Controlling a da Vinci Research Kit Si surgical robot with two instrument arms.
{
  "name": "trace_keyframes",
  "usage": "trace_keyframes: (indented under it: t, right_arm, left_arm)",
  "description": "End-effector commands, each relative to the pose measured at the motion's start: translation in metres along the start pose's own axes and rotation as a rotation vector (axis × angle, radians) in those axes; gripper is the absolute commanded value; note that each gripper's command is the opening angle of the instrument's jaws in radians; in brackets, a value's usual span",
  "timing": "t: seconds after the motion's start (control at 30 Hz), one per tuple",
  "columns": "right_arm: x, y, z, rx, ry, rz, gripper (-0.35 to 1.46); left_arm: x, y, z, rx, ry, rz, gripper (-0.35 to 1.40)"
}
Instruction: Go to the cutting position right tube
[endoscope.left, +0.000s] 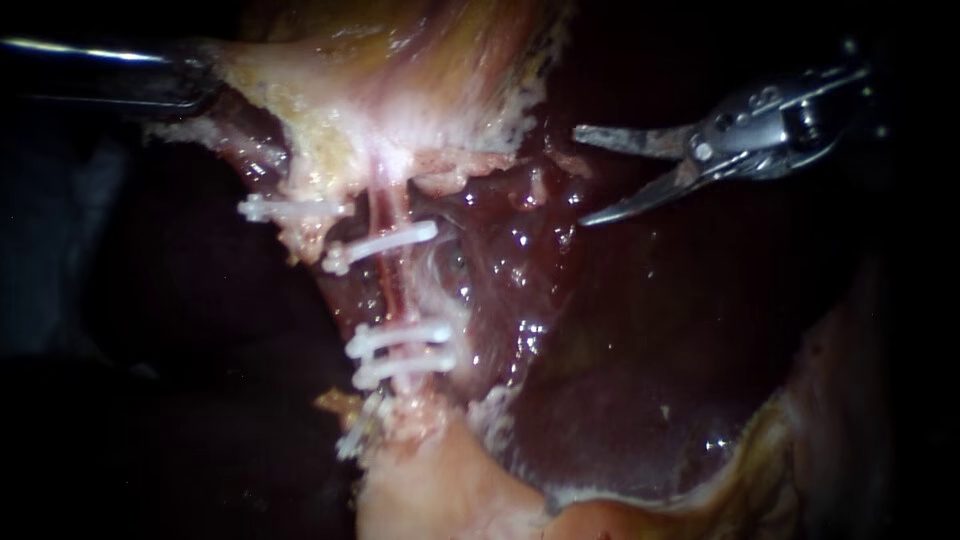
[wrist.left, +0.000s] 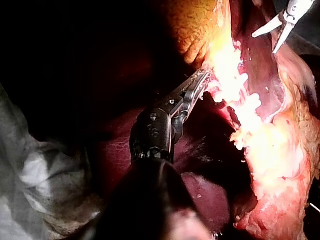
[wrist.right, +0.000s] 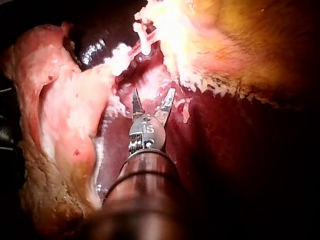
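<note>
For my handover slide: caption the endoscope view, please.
Right instrument, blades open, poised clear of the tube bearing white clips.

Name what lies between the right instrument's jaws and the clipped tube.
Endoscope view: only wet dark-red tissue separates the open right instrument from the clipped tube.

You cannot see a bench or a table itself; around the tissue there is only darkness. In your left wrist view, a pale grey, crumpled cloth (wrist.left: 30, 175) lies beside your left instrument's shaft, and its inner edge meets dark red tissue; whether the cloth goes under that tissue cannot be told. In the endoscope view, the dark red, glossy liver (endoscope.left: 650, 380) is the wide bed under the rest. The pale pink and yellowish soft tissue (endoscope.left: 430, 490) lies against the liver's lower border, touching it.
</note>
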Motion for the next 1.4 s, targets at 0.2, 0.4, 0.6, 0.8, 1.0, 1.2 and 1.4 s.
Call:
trace_keyframes:
  t: [0.2, 0.4, 0.6, 0.8, 1.0, 1.2, 1.4]
  right_arm:
    - [-0.0003, -0.0019, 0.0039, 0.076, 0.011, 0.086, 1.43]
    - [-0.0011, -0.0032, 0.0076, 0.139, 0.008, 0.179, 1.40]
    - [-0.0024, -0.0042, 0.0106, 0.184, -0.016, 0.206, 1.38]
    - [-0.0027, -0.0040, 0.0131, 0.209, -0.016, 0.201, 1.38]
    - [-0.0022, -0.0037, 0.0149, 0.230, 0.026, 0.203, 1.40]
    - [-0.0018, -0.0038, 0.0162, 0.285, 0.073, 0.209, 1.40]
    - [-0.0007, -0.0036, 0.0179, 0.336, 0.127, 0.222, 1.35]
  left_arm:
    - [-0.0001, 0.0000, 0.0000, 0.001, 0.000, 0.000, -0.35]
    - [-0.0001, 0.0001, 0.0000, 0.001, 0.001, 0.001, -0.35]
    - [-0.0002, 0.0001, 0.0001, 0.002, 0.001, 0.001, -0.35]
    - [-0.0003, 0.0001, 0.0001, 0.003, 0.001, 0.001, -0.35]
    - [-0.0003, 0.0001, 0.0001, 0.003, 0.001, 0.001, -0.35]
    - [-0.0003, 0.0001, 0.0001, 0.003, 0.001, 0.001, -0.35]
    - [-0.0003, 0.0001, 0.0001, 0.003, 0.001, 0.001, -0.35]
